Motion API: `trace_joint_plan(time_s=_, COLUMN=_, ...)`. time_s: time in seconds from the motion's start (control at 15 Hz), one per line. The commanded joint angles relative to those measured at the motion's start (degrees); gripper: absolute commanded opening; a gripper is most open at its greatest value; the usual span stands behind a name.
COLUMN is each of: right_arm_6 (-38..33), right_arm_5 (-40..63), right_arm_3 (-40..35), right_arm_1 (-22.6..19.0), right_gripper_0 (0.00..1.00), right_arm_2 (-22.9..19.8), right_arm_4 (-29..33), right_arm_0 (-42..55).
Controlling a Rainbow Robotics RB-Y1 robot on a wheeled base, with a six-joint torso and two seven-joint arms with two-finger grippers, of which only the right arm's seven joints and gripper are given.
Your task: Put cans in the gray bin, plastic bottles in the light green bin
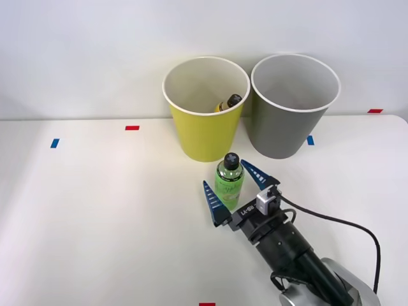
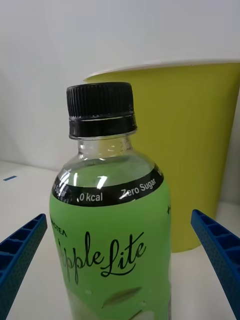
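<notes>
The right gripper (image 1: 237, 189) stood wide open around the upright green bottle (image 1: 229, 178), just near of the light green bin (image 1: 204, 134); closing squarely on its body would likely avoid tipping.

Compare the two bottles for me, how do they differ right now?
The green bottle stands upright on the table between the open end effector fingers; the yellowish bottle leans inside the light green bin. The green one shows fully, the yellowish one only partly. Both have black caps.
</notes>
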Motion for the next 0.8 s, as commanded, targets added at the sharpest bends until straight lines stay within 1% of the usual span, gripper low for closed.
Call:
trace_joint_plan(time_s=0.07, right_arm_6=1.1, right_arm_5=1.4, right_arm_3=0.0, right_arm_1=0.4, right_gripper_0=1.00, right_arm_2=-0.4, right_arm_4=0.1, right_arm_0=-0.1)
trace_joint_plan(time_s=0.13, right_arm_6=1.4, right_arm_5=1.4, right_arm_3=0.0, right_arm_1=0.5, right_gripper_0=0.80, right_arm_2=-0.4, right_arm_4=0.2, right_arm_0=-0.1)
trace_joint_plan(time_s=0.2, right_arm_6=1.7, right_arm_5=1.5, right_arm_3=0.0, right_arm_1=0.8, right_gripper_0=0.34, right_arm_2=-0.4, right_arm_4=0.2, right_arm_0=-0.1)
trace_joint_plan(time_s=0.27, right_arm_6=1.8, right_arm_5=1.8, right_arm_3=0.0, right_arm_1=1.0, right_gripper_0=0.10, right_arm_2=-0.4, right_arm_4=0.2, right_arm_0=-0.1)
trace_joint_plan(time_s=0.33, right_arm_6=1.8, right_arm_5=1.8, right_arm_3=0.0, right_arm_1=1.2, right_gripper_0=0.02, right_arm_2=-0.4, right_arm_4=0.2, right_arm_0=-0.1)
trace_joint_plan(time_s=0.4, right_arm_6=1.8, right_arm_5=1.9, right_arm_3=0.0, right_arm_1=1.5, right_gripper_0=0.00, right_arm_2=-0.5, right_arm_4=0.1, right_arm_0=-0.1)
trace_joint_plan(time_s=0.8, right_arm_6=1.4, right_arm_5=1.8, right_arm_3=-0.2, right_arm_1=1.7, right_gripper_0=0.00, right_arm_2=-0.7, right_arm_4=0.0, right_arm_0=-0.1)
